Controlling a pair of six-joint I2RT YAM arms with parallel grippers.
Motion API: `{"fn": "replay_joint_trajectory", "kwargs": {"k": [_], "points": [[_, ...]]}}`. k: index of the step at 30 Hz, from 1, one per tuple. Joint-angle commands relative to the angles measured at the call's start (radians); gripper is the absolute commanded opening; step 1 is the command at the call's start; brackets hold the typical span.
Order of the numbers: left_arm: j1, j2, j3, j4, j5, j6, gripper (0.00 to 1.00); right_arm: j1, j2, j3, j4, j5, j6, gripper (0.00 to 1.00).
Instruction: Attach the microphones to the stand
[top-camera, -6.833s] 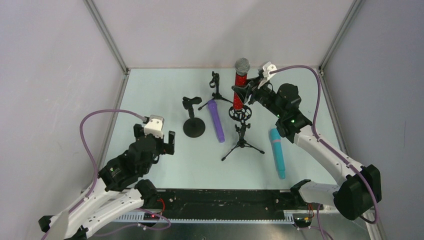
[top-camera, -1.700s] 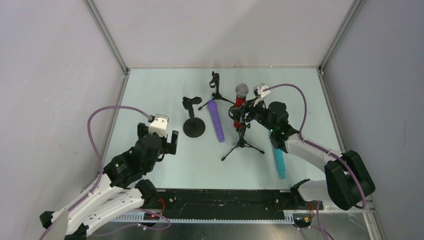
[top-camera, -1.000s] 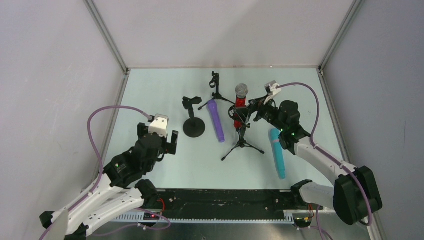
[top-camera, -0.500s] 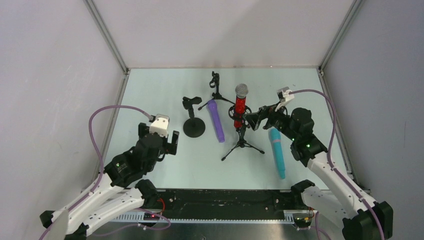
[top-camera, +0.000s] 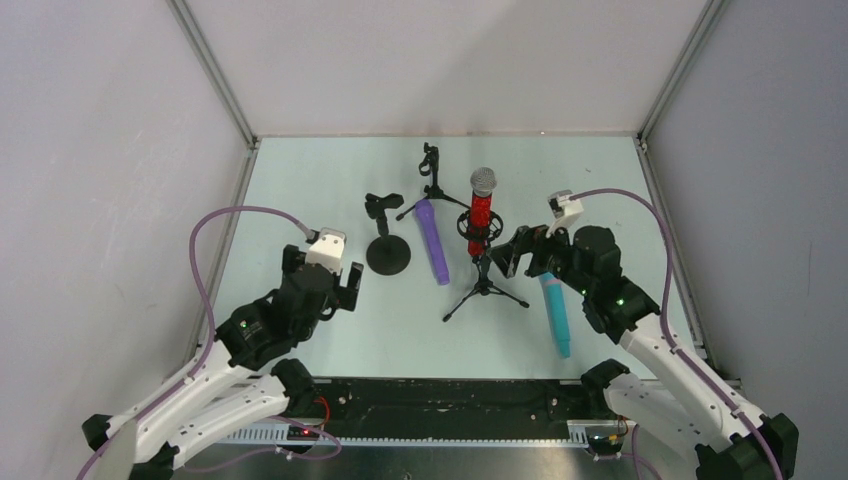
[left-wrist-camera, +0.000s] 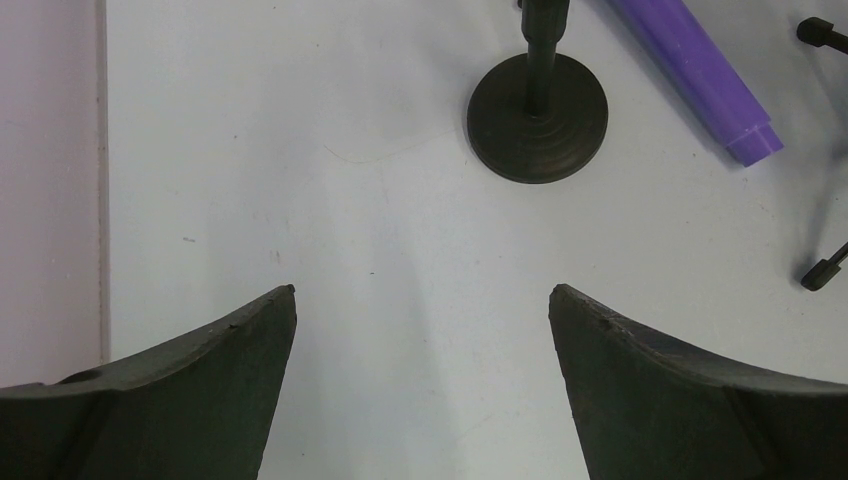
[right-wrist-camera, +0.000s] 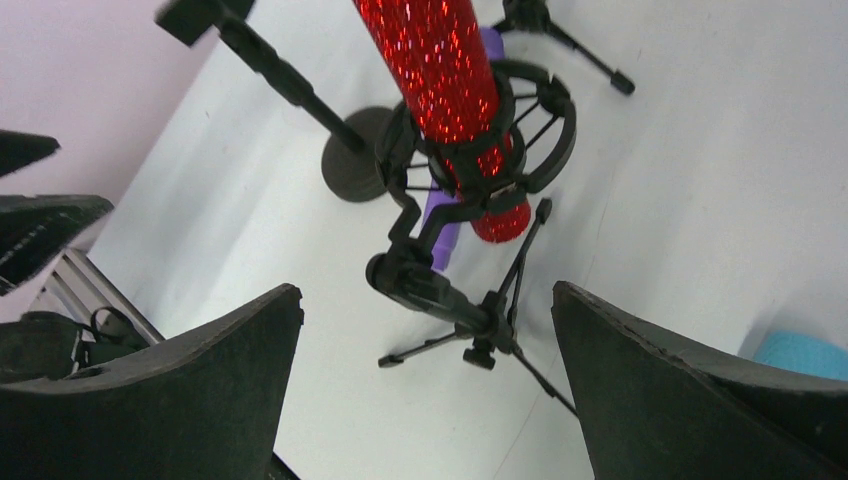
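The glittery red microphone (top-camera: 481, 210) stands upright in the ring cradle of a tripod stand (top-camera: 484, 285) on a pale surface (top-camera: 300, 190). The purple microphone (top-camera: 432, 242) lies just left of that stand and the teal microphone (top-camera: 555, 315) lies to its right. The right claw (top-camera: 520, 255), wide and empty, hovers beside the stand. Its wrist view shows the cradle ringing the red barrel. The left claw (left-wrist-camera: 422, 290), wide and empty, is well left of the stand. Its wrist view shows a round-base stand (left-wrist-camera: 537, 118).
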Motion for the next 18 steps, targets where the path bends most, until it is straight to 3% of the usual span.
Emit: {"fn": "replay_joint_trajectory", "kwargs": {"k": [1,10,15,18], "points": [[0.005,0.003,0.044,0.005,0.006,0.019,1.00,0.070,0.046,0.080,-0.092,0.112,-0.009,0.99],[0.003,0.012,0.045,0.002,0.007,0.019,1.00,0.173,0.154,0.163,-0.149,0.217,-0.052,0.90],[0.004,0.013,0.046,0.002,0.007,0.019,1.00,0.182,0.199,0.183,-0.149,0.250,-0.049,0.76],[0.005,0.015,0.046,0.001,0.007,0.019,1.00,0.185,0.226,0.194,-0.137,0.262,-0.048,0.74]]}}
